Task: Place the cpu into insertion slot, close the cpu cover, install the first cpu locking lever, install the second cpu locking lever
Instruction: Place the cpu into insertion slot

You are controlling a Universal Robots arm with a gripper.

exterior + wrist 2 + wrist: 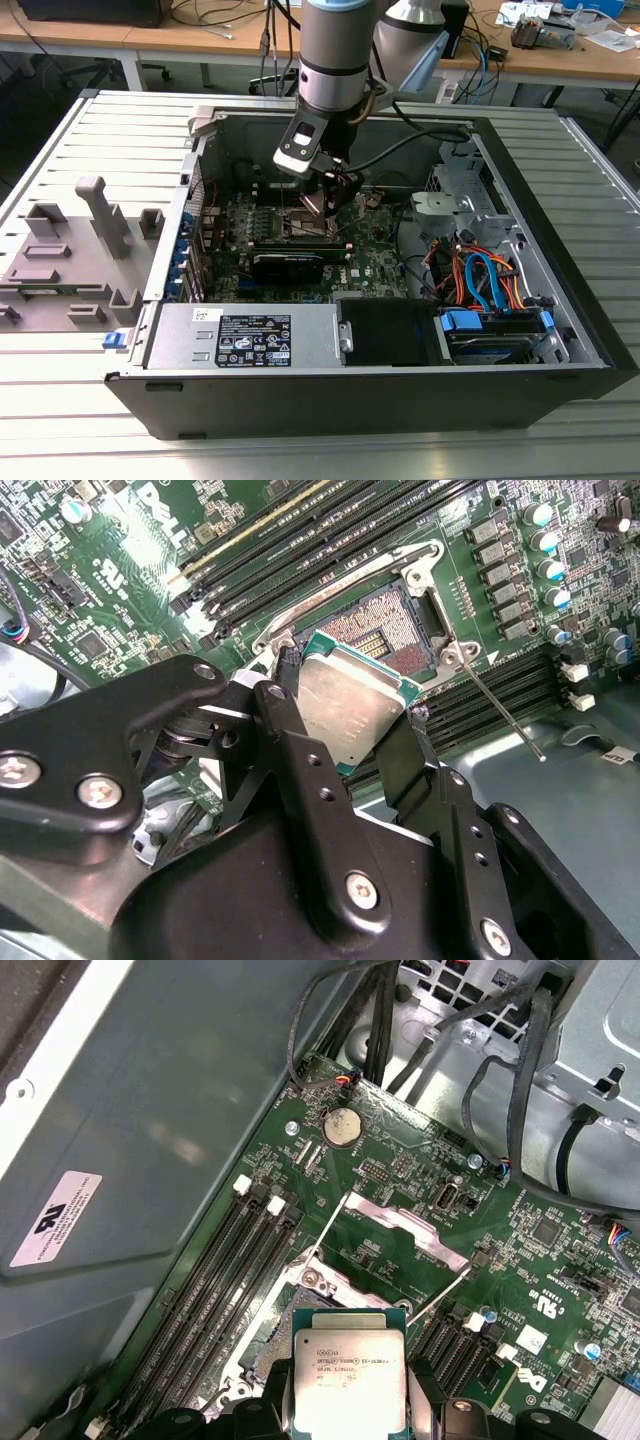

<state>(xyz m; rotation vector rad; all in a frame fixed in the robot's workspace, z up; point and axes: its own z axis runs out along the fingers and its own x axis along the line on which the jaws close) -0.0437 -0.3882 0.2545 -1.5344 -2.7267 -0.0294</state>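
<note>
Inside the PC case [598,300], my jaws are clamped on opposite edges of the cpu [350,705], metal top up, held just over the mobo [120,590]. Bare insertion slot [395,625] lies directly ahead & below; cpu cover [410,1228] open.

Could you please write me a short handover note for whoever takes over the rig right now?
Gripper: shut on the cpu, gripping it by two opposite edges.
Cpu: held over the open socket on the motherboard, not seated in it.
Cpu cover: swung open, clear of the socket.
Locking levers: one lever and the other lever both stand unlatched.
Done: the cpu is in the gripper and at the socket.
Left: the cpu is not in the slot, the cover is not closed, and neither lever is installed.
</note>
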